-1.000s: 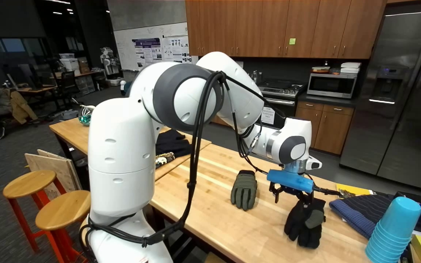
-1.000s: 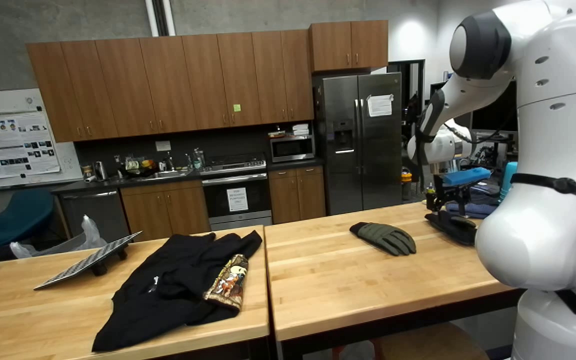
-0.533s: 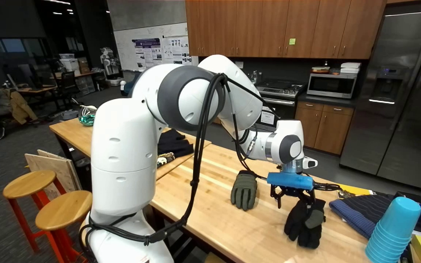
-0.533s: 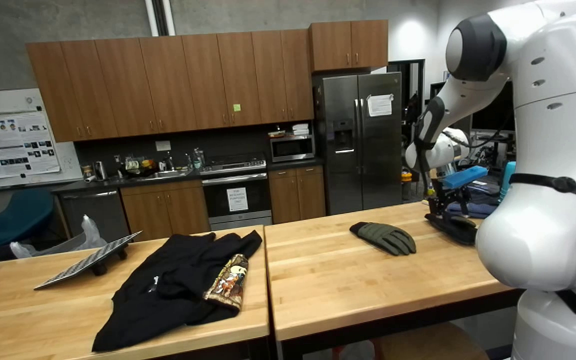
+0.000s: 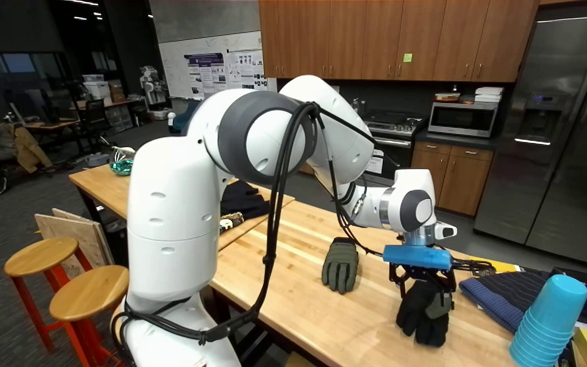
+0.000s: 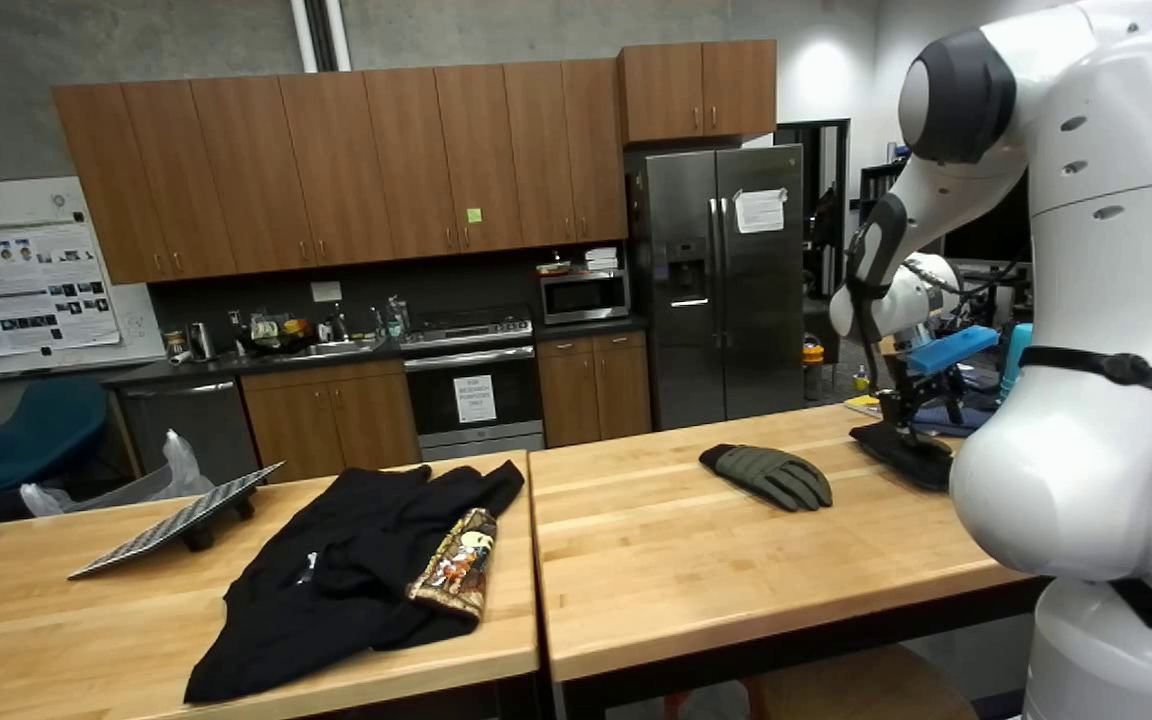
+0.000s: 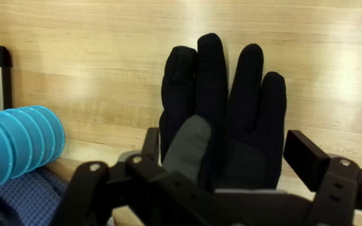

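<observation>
A black glove (image 7: 240,116) with a grey-green thumb lies flat on the wooden table, fingers toward the top of the wrist view. My gripper (image 7: 224,141) hangs low over it, jaws wide apart, one finger at each side of the glove. The left finger (image 7: 150,142) is close beside the glove's thumb-side edge; whether they touch I cannot tell. Gripper parts hide the glove's cuff. In an exterior view the same black glove (image 5: 421,321) shows below the gripper. An olive-green glove (image 5: 340,267) lies apart from it, seen in both exterior views.
Stacked light-blue cups (image 5: 543,326) stand near the black glove, beside a blue knitted item (image 5: 492,300). A yellow item (image 5: 500,265) lies farther back. On the adjoining table are a black garment (image 6: 336,580) and a tilted patterned panel (image 6: 181,520).
Over the last half second my gripper has shifted to the right in both exterior views, from partly beside the black glove to over it. The gloves have not moved.
</observation>
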Controlling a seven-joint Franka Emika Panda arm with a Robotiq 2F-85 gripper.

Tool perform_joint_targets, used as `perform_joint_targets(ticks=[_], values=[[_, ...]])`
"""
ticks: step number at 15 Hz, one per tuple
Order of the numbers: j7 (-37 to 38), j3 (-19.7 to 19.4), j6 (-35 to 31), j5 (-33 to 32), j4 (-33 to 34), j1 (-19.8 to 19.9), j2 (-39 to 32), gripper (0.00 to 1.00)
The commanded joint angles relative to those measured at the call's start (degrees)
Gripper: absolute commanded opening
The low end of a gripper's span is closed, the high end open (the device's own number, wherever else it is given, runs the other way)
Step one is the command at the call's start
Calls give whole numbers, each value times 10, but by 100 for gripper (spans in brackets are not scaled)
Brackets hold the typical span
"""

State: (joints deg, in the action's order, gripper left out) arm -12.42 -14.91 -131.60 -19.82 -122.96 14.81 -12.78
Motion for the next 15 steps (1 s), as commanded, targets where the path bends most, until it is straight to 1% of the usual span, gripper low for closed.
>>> perform_joint_targets(ticks=[1, 5, 7, 10, 15], values=[[-1, -8, -22, 17, -14, 18, 9, 100], [-4, -12, -37, 35, -14, 29, 1, 100], [6, -12, -52, 40, -12, 29, -5, 100], [-1, -9, -72, 63, -7, 31, -16, 100], [2, -9, -97, 80, -4, 32, -35, 100]])
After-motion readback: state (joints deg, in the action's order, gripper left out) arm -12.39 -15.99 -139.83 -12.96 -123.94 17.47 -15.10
